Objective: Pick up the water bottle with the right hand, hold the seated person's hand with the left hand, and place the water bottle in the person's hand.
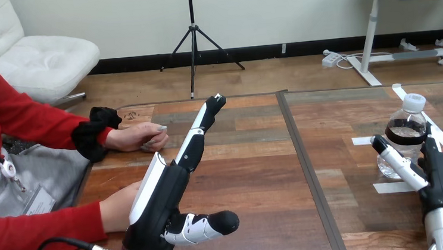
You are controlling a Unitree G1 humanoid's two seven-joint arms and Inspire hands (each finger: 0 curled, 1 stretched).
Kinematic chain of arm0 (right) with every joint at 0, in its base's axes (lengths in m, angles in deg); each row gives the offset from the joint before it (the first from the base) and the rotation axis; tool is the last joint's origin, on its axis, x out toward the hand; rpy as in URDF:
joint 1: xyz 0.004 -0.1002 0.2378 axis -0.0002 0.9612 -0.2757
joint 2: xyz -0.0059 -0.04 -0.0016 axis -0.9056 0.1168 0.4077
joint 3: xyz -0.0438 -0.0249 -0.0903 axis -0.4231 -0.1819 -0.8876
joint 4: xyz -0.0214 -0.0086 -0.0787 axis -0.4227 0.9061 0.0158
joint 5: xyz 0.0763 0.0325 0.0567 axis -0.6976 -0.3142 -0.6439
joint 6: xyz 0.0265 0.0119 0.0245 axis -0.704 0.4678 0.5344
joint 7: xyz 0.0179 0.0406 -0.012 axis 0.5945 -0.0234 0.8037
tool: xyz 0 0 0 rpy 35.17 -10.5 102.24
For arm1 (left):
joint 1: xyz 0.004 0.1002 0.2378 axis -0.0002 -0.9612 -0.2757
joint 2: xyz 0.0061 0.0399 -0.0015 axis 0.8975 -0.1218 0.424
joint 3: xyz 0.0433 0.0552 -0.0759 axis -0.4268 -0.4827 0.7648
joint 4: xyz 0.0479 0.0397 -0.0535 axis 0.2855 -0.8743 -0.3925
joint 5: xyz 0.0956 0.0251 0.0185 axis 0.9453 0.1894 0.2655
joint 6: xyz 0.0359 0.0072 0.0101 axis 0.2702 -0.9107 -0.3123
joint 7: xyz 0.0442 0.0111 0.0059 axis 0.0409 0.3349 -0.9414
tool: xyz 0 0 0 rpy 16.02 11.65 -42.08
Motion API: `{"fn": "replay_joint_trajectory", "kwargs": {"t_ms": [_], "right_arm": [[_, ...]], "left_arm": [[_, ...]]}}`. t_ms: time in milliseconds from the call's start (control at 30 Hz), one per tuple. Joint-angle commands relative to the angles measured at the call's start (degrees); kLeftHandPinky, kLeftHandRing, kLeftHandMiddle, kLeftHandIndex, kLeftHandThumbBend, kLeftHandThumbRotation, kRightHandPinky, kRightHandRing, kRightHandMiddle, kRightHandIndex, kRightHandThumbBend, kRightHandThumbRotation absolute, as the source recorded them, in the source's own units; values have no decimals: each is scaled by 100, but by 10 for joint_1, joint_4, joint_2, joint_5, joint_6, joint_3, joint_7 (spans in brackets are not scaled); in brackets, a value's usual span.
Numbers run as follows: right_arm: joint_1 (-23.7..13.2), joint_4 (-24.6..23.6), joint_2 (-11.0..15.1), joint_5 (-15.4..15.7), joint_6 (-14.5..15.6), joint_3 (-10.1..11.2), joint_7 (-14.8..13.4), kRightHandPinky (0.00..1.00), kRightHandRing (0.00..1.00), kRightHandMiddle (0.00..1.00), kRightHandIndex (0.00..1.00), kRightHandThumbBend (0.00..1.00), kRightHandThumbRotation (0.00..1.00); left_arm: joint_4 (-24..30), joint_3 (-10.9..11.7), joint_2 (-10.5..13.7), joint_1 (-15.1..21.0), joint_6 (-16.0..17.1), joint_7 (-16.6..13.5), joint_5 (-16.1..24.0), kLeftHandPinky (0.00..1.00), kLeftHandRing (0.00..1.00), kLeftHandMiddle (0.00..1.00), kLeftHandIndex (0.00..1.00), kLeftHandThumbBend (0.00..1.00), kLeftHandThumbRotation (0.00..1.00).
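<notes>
So, left hand (164,196): lower left of the frame, fingers straight and pointing toward the upper middle, thumb out to the right; it has hold of nothing.
right hand (439,175): lower right corner, close against the bottle's lower part; whether it has a grip I cannot tell.
person's nearer hand (118,206): lower left, on the table (259,176), partly hidden behind the left hand; touching or apart, I cannot tell.
bottle (408,137): right of the frame, upright on the table among white tape strips (391,187), just beyond the right hand.
bottle contents: clear water, with a white cap (414,102) on and a dark band round the middle; the level is hard to judge.
person's farther hand (138,137): upper left, loosely closed on the table, near the left hand's fingertips but apart.
step in hand: most likely the pick-up with the right hand.
doing it well: wrap the body below the dark band, squeeze only enough, since thin plastic may buckle, then lift straight up and keep it upright.
risk: a sideways nudge could tip the bottle before the grip is firm.
</notes>
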Motion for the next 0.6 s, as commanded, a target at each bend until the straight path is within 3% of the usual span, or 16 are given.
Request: {"fn": "replay_joint_trajectory", "kwargs": {"t_ms": [0,567], "right_arm": [[-60,3,16,-13,1,6,15,99,100,100,100,100,58],[-79,10,21,-16,19,4,36,100,100,100,100,100,56]], "left_arm": [[31,10,5,12,-6,-3,-6,100,100,100,100,100,84],[46,6,13,4,-15,9,-27,100,100,100,100,100,83]]}}
